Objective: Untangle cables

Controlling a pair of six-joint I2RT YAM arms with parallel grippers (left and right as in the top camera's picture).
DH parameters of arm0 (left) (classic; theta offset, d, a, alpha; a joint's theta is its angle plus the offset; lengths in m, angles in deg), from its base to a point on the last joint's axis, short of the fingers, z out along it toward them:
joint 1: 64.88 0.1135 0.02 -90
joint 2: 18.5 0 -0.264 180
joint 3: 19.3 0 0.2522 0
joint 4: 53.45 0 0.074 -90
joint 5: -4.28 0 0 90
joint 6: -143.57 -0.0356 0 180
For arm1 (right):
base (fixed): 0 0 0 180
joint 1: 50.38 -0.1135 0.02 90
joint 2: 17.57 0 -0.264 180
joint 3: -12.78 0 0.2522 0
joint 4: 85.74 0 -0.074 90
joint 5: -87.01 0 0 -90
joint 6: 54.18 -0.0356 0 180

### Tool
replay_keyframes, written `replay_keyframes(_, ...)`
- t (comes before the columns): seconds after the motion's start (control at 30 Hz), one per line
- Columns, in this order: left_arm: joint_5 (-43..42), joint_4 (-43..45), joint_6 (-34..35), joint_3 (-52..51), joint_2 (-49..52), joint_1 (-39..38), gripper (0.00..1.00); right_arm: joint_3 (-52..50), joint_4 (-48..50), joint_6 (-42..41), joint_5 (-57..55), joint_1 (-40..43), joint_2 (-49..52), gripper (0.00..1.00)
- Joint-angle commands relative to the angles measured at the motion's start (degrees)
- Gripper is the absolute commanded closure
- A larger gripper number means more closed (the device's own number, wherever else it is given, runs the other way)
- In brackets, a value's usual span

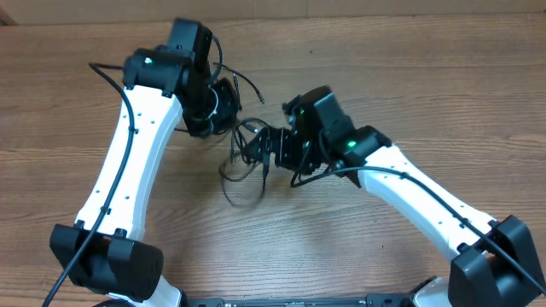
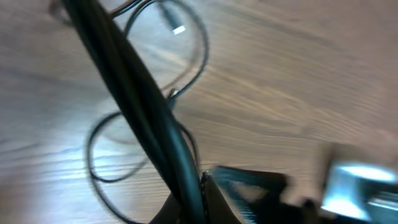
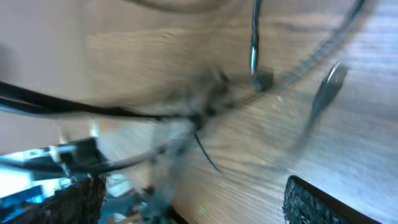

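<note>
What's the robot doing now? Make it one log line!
left gripper: by cables, grip unclear | right gripper: open, facing cables | cables: tangled

No readable text, labels, brand marks, numbers or signs in any view. Both wrist views are motion-blurred; the overhead shows only plain surfaces with no legible print.

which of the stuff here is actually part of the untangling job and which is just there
Part of the job: thin black cables, left gripper, right gripper.
Just there: wooden table, thick arm cable.
</note>
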State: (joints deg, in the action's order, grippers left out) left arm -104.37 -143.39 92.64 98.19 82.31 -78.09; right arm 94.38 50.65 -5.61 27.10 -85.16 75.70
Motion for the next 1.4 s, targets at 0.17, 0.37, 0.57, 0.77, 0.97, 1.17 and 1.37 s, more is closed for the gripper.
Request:
replay_keyframes(0.17,-5.0,-4.0,-0.5,17.9,-1.2,-0.1,0.96,0.8,-5.8,1.0,-12.3,-4.2,-0.5,0.09)
replay_keyframes(0.37,-4.9,-10.8,-1.8,32.1,-1.3,2.2,0.96,0.8,-10.3,1.0,-16.7,-4.2,-0.5,0.09)
replay_keyframes(0.57,-4.8,-15.4,-1.8,39.2,-1.9,7.6,0.96,0.8,-10.6,1.0,-16.8,-4.2,-0.5,0.09)
replay_keyframes(0.77,-5.0,-17.9,-1.8,40.7,-3.1,12.2,0.96,0.8,-10.6,1.0,-16.8,-4.2,-0.5,0.09)
replay_keyframes(0.97,-4.4,-18.0,-4.4,40.7,-3.5,13.0,0.96,0.8,-10.6,1.0,-16.7,-4.2,-0.5,0.09)
replay_keyframes(1.17,2.3,-20.6,-10.9,40.6,-3.4,12.8,0.96,0.9,-9.1,1.5,-15.8,-2.5,-0.8,0.09)
replay_keyframes(1.37,14.4,-20.6,-19.4,40.5,-3.4,12.8,0.96,0.9,-10.1,4.1,-10.0,4.2,-2.9,0.13)
